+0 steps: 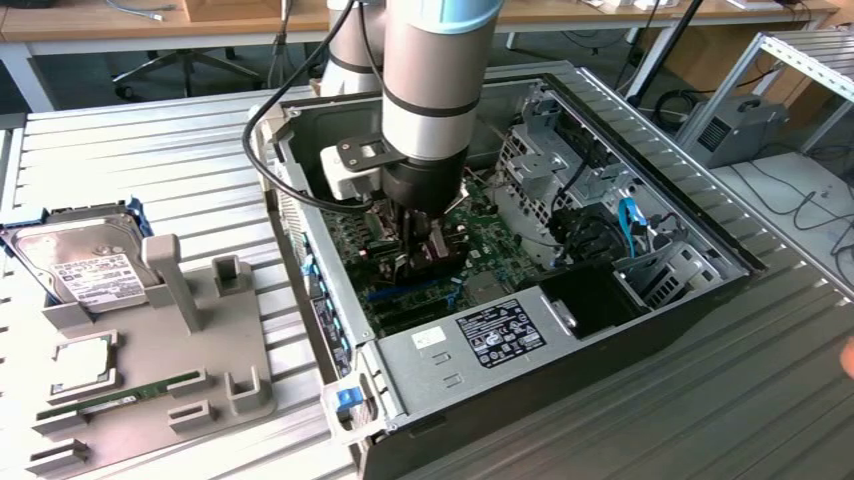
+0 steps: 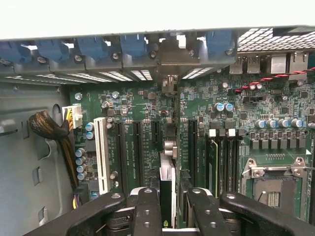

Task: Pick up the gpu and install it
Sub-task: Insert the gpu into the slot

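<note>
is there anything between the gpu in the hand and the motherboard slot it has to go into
Nothing visible blocks it. The hand grips the gpu edge-on, already down among the black expansion slots on the motherboard. Whether it is fully seated cannot be told.

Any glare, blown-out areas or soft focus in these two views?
Exterior view: even room light, mild sheen on the ribbed table, inside of the case darker. Wrist view: the case edge is blown out white; the motherboard is sharp, the fingers up close look soft and dark.
</note>
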`<state>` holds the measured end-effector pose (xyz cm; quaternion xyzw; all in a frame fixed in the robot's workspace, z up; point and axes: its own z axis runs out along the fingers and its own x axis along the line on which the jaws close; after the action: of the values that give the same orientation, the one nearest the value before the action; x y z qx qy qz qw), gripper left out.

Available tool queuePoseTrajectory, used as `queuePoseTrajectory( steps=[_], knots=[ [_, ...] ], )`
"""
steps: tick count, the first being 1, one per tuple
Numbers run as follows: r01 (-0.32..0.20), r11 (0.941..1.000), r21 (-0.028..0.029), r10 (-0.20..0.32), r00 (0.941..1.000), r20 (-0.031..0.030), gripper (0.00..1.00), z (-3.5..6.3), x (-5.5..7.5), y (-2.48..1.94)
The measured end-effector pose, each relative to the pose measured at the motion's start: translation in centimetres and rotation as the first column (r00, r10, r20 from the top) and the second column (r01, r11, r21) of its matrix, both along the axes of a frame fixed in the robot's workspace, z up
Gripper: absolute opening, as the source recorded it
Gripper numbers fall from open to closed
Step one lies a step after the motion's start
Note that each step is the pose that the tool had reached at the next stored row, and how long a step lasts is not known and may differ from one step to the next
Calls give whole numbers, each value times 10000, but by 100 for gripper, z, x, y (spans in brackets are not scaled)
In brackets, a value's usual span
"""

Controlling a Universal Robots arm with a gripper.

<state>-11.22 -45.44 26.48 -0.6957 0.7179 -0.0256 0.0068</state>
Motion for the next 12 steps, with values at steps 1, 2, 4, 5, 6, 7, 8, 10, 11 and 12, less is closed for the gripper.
queuePoseTrajectory(
  steps=[1,2,4,5,6,7,8,10,11,12],
  knots=[
    [-43,10000,0,43,10000,0,26,0,0,3],
    [-89,10000,-1,89,10000,0,26,0,-1,13],
    [-155,9999,-1,155,9999,0,26,-2,0,53],
    [-170,9999,-1,170,9999,0,26,-4,0,69],
    [-183,9998,-1,183,9998,0,26,-8,0,76],
    [-186,9998,0,186,9998,1,26,-13,0,77],
    [-188,9998,-3,188,9998,-1,26,-16,-1,76],
    [-187,9998,-6,187,9998,-1,26,-22,-5,76],
    [-187,9998,-4,187,9998,0,26,-26,-6,77],
    [-187,9998,-5,187,9998,-1,26,-29,-8,76]
  ],
)
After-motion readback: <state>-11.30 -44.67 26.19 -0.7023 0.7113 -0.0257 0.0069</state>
